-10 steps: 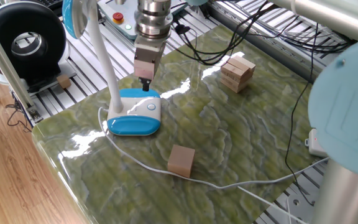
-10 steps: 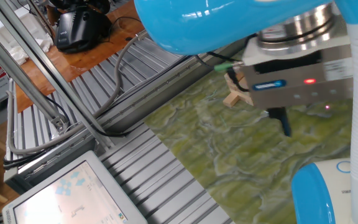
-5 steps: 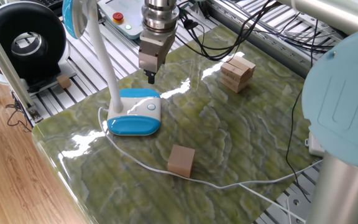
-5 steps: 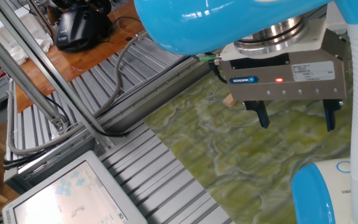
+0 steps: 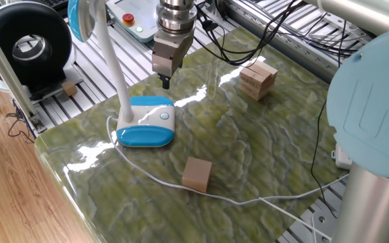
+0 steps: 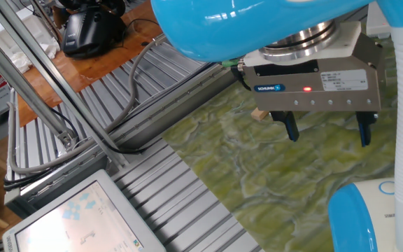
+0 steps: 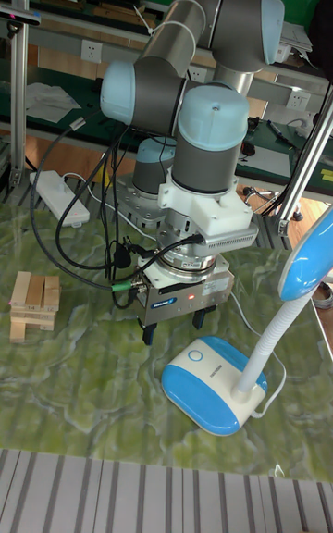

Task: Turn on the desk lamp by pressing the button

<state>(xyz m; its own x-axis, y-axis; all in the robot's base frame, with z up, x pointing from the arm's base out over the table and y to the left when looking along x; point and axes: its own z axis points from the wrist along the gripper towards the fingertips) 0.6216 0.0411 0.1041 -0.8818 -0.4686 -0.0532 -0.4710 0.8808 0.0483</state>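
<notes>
Jaws gaping above one desk lamp point(image 5: 146, 123), one button point(image 5: 164, 115).

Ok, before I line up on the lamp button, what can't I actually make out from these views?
- Lamp head: cut off by the frame edge in the tall fixed view and in one fixed view; lit or not, cannot tell.
- Button: small in one fixed view; pressed or not, cannot tell.
- Gripper: open in the other fixed view, where the lamp base is cut off by the edge; the button is only partly in view.
- Cord: its plug end runs out of frame.
</notes>
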